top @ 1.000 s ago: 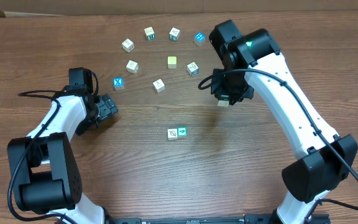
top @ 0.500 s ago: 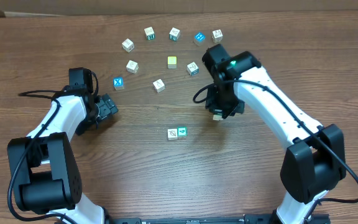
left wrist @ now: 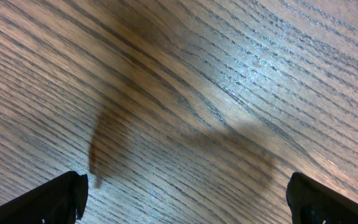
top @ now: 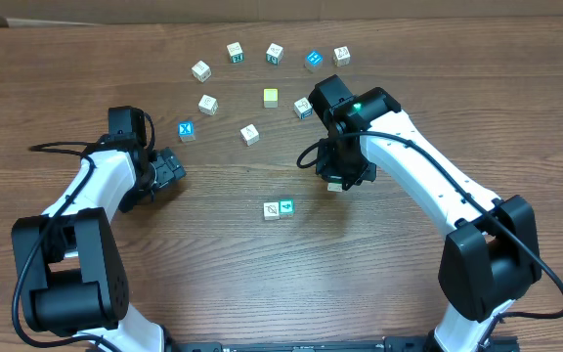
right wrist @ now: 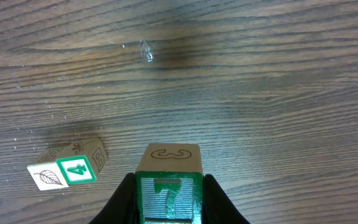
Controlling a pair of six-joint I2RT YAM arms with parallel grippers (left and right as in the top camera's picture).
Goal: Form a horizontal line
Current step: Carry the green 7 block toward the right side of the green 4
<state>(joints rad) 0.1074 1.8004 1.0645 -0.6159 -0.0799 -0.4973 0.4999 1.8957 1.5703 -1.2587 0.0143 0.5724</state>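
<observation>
1. The right pincer (top: 334, 180) is closed on the green-faced cube marked 7 (right wrist: 168, 198), with its fingers (right wrist: 124, 200) pressed to the cube's left and right sides. The wooden top face carries a curled outline.
2. The horizontal line (top: 279, 208) lies near the middle of the counter (top: 457, 88). It is two cubes so far, touching side by side: a white-faced cube (top: 272, 210) on the left and a teal-faced cube (top: 285, 207) on the right. The right wrist view shows a leaf face and a green 4 on this pair.
3. The cube marked 7 is near the pair but apart from it, on the far right side.
4. The left pincer (left wrist: 188, 205) is spread wide and grips nothing, with bare wood grain below it at the counter's left.
5. Loose cubes sit in an arc along the far side, among them a blue cube marked X (top: 186, 130) and a pale-yellow cube (top: 271, 97).
</observation>
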